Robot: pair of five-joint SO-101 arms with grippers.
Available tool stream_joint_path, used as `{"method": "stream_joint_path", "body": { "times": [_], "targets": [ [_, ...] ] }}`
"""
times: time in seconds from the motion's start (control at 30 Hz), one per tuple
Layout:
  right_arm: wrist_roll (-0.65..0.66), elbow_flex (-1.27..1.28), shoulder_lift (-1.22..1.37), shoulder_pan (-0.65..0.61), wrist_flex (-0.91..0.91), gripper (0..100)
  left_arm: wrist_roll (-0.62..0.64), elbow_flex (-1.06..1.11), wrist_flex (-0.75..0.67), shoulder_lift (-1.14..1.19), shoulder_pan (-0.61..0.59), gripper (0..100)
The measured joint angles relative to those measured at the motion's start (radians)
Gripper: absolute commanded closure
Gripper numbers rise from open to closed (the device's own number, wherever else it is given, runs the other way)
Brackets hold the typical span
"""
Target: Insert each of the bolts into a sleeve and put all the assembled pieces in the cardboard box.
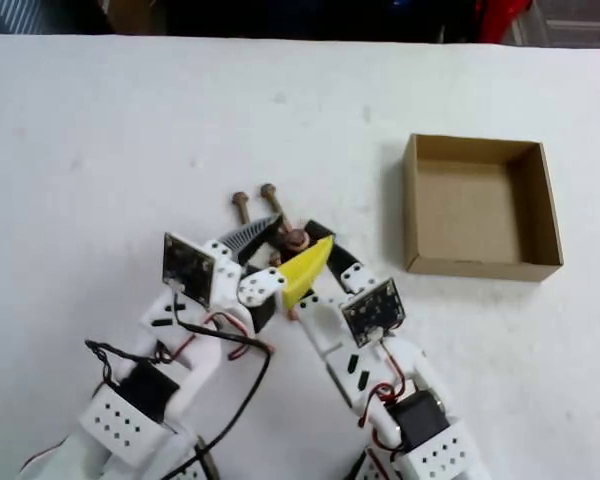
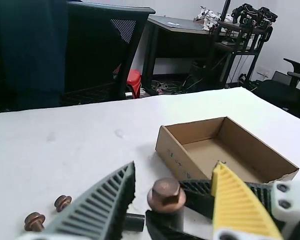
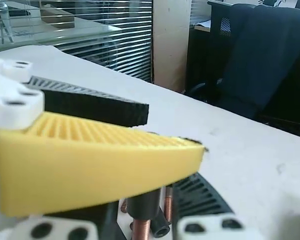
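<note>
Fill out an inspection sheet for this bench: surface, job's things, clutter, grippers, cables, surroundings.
Surface: white table, faintly marked.
Job's things: cardboard box, nothing inside; several loose bolts lying near the grippers; another bolt upright in a dark sleeve between them.
Clutter: nothing seen.
Grippers: left gripper and right gripper meet at the upright bolt; the right one grips it.
Cables: black and red leads hang loose behind the grippers.
Surroundings: office chair, desk and window blinds beyond the table.
</note>
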Motion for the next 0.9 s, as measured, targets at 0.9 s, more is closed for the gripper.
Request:
{"method": "stream_joint_path", "body": {
  "times": [0.9],
  "targets": [
    [0.000,-0.009,0.000,0.143,0.071,98.1,0.000,-0.038,0.094,0.000,-0.416,96]
  ]
}}
